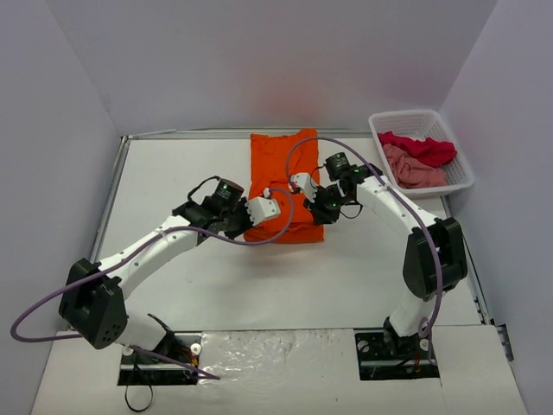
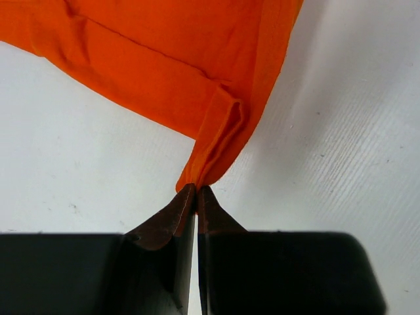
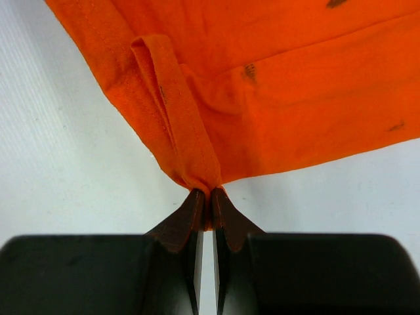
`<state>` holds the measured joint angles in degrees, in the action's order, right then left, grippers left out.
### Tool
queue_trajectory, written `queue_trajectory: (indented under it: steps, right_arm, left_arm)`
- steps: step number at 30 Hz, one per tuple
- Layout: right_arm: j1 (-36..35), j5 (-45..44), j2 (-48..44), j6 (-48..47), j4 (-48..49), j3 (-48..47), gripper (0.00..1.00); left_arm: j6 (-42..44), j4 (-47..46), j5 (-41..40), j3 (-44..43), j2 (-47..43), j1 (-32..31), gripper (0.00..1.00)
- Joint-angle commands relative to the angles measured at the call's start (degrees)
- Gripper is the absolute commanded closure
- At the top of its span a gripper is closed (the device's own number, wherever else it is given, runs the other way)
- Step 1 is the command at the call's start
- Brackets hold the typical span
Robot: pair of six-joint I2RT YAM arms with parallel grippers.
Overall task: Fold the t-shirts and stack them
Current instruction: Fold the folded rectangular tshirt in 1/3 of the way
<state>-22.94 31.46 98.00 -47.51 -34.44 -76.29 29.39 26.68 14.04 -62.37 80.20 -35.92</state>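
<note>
The orange t-shirt (image 1: 282, 173) lies as a long strip on the far middle of the table (image 1: 346, 268), its near end between the two arms. The left fingers (image 2: 164, 223) are pressed together on a gathered fold at its near left, and the right fingers (image 3: 177, 226) pinch a fold at its near right. The crimson t-shirt (image 1: 423, 149) and pink t-shirt (image 1: 413, 170) lie crumpled in the white basket (image 1: 464, 169), far right
</note>
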Motion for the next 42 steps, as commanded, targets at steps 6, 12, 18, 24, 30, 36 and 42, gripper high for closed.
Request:
queue_trajectory:
  steps: [6, 12, 18, 24, 30, 36, 42]
  right_arm:
    - [0.5, -1.8, 2.3, 1.8, -2.1, -7.0, 1.0]
    - [0.9, -3.5, 4.0, 2.5, -2.0, -10.0, 1.0]
    - [2.4, -5.3, 6.2, 4.6, -1.5, -13.8, 1.0]
    - [3.0, -7.2, 7.5, 5.8, 0.2, -15.9, 1.0]
    - [3.5, -7.9, 9.1, 6.3, 1.9, -17.8, 1.0]
    - [4.1, -8.1, 11.2, 6.2, 2.3, -20.0, 1.0]
    - [4.7, -8.2, 13.5, 6.3, 2.2, -22.8, 1.0]
  left_arm:
    - [1.6, -1.5, -3.2, -5.7, 1.8, 0.8, 0.98]
    - [1.6, -2.9, -4.6, -7.7, 3.6, 1.2, 0.98]
    - [2.2, -3.6, -6.0, -9.6, 5.6, 1.5, 0.98]
    - [2.5, -3.9, -6.0, -11.6, 7.9, 1.7, 0.98]
    - [2.6, -5.4, -7.2, -13.1, 10.4, 1.9, 0.98]
    - [2.8, -6.8, -8.9, -15.3, 13.1, 2.0, 0.98]
    - [3.0, -7.6, -10.8, -19.0, 16.2, 2.6, 0.98]
